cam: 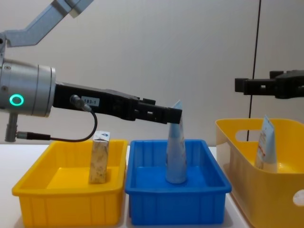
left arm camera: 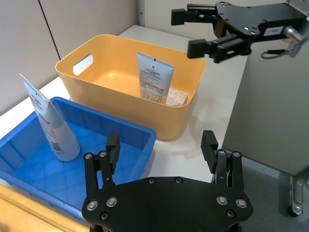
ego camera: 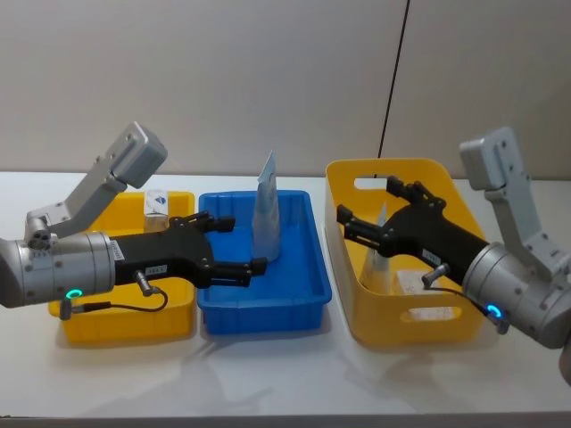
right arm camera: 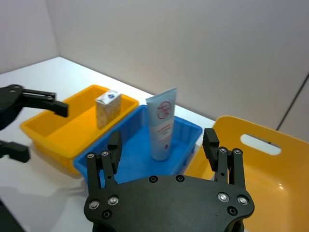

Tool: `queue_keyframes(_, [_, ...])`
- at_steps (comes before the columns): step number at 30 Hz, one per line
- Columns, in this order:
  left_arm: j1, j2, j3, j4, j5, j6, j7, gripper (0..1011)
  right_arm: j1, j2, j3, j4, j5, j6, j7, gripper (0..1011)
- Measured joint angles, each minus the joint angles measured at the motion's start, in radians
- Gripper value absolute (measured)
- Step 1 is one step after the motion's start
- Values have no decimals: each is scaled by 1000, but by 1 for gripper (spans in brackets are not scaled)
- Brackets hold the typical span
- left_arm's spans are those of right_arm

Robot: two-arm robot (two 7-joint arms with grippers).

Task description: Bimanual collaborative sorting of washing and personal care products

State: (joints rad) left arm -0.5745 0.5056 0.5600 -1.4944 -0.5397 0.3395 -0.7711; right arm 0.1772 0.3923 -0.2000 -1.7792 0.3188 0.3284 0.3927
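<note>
Mid-sort: both grippers empty, 1 item in each tray, 2 left in basket.

Left gripper (ego camera: 239, 242), fingers spread, nothing held, hovers over blue tray (ego camera: 303, 301) beside the upright light-blue pouch (ego camera: 266, 209), not touching it; looks like a post-drop or standby pos, pouch standing on its wide base so it stays up w/o support. Beige carton (cam: 99, 157) stands upright in yellow tray (cam: 66, 198), near the back. So sorting rule reads as cartons → yellow, pouches → blue. Right gripper (ego camera: 368, 212), fingers apart and empty, sits above yellow basket (ego camera: 401, 332), prob lined up for next pick. Basket contents: 2nd pouch (left arm camera: 154, 77) leaning on the wall + small mottled carton (left arm camera: 176, 98) lying flat next to it, touching or nearly. Flat carton = awkward grasp, pouch likely easier.
</note>
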Motion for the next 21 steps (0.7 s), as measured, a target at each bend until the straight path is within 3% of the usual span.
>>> queue_keyframes(21, [0, 0, 0, 0, 0, 0, 0, 1001, -38, 14, -11, -33, 38, -23, 52, 1002])
